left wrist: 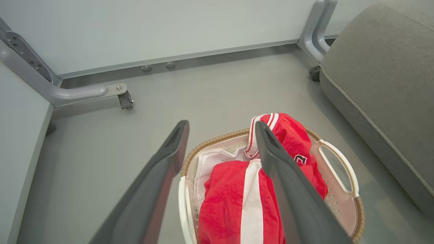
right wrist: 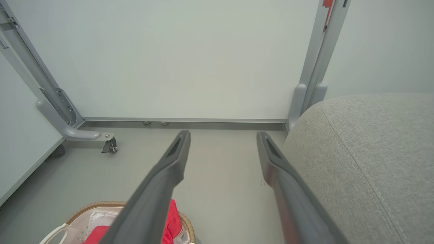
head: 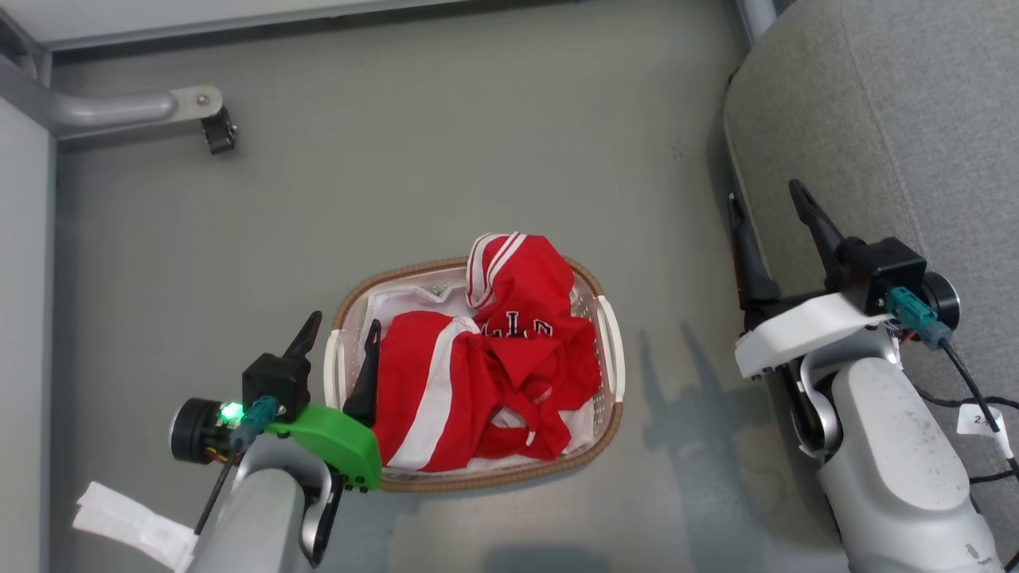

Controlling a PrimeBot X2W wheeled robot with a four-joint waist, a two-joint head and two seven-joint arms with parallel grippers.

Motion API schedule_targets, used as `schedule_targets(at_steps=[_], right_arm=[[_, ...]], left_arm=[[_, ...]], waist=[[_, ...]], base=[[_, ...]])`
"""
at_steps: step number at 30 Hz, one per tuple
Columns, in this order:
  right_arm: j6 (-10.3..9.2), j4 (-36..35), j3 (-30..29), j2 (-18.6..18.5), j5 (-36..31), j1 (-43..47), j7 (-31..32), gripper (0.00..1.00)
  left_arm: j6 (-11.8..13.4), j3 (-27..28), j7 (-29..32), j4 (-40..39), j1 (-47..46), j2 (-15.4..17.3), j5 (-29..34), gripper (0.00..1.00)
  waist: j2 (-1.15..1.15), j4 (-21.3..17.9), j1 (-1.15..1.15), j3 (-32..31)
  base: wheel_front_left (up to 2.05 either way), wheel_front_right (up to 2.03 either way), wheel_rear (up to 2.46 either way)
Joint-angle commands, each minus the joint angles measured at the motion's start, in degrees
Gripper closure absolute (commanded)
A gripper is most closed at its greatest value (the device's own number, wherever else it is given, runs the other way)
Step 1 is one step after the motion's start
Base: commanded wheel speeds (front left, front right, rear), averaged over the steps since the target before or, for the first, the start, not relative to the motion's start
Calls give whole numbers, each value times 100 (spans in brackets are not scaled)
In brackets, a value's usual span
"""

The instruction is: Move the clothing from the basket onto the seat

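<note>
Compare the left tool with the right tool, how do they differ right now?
The left tool hangs at the basket rim, right beside the clothing; the right tool hangs by the seat edge, apart from the basket. The left tool wears a green cover; the right tool wears a white cover. Both are open and hold nothing.

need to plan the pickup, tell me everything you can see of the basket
Oval white perforated plastic basket with a brown woven rim and two white side handles. It stands upright on the grey floor, apart from the seat, piled with red-and-white clothing over a white lining. The open left claw hovers astride its left edge.
</note>
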Motion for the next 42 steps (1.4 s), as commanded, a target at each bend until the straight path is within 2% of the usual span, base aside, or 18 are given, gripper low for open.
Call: schedule_targets(at_steps=[1, 8, 16, 28, 42], right_arm=[[0, -77, 28, 3, -120, -168, -49, 0], [0, -299, 227, 41, -336, -571, -110, 0], [-1, -476, 418, 60, -380, -848, -132, 0], [-1, -688, 429, 62, -97, -1056, -132, 0], [0, -859, 508, 61, 43, -1163, -132, 0]], left_arm=[[-30, -98, -40, 154, -259, 15, 104, 0], [-61, -702, -101, 830, -897, 28, 259, 0], [-59, -1239, -121, 1671, -1572, 98, 8, 0], [-59, -1558, -121, 2636, -2323, 228, -277, 0], [-60, -1853, -67, 3796, -3096, 81, -533, 0]], waist=[[0, -231, -1, 627], [0, -409, -1, 1310], [0, -606, -1, 1907], [0, -822, -1, 2490], [0, -934, -1, 2847]], base=[[0, 0, 0], [0, 0, 0], [0, 0, 0], [0, 0, 0], [0, 0, 0]])
